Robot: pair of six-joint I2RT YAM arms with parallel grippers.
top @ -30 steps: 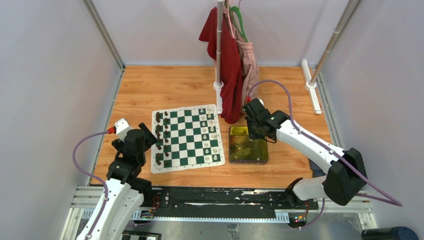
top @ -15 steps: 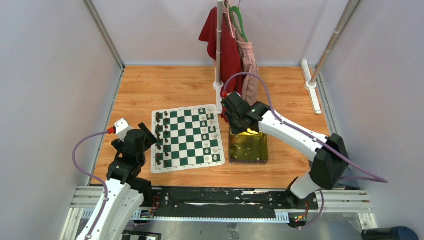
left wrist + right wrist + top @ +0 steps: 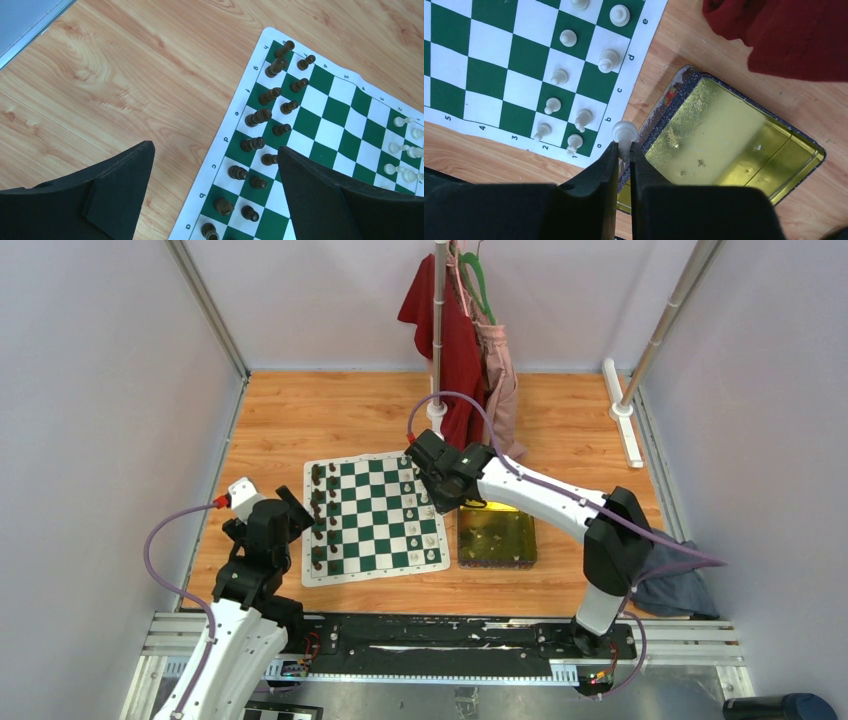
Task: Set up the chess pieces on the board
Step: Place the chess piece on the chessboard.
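Though pinched in right gripper (image 3: 624, 151) — chess piece (image 3: 624, 133), base visible.

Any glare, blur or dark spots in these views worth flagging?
Top external: evenly lit, sharp, but chess pieces tiny. Left wrist: board crisp, left claw featureless black. Right wrist: tray metal glints; white piece in focus, right claw a dark silhouette.

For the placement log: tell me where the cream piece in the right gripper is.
Right wrist view: the cream piece is pinched by the right gripper, between the board's near corner and the tray.
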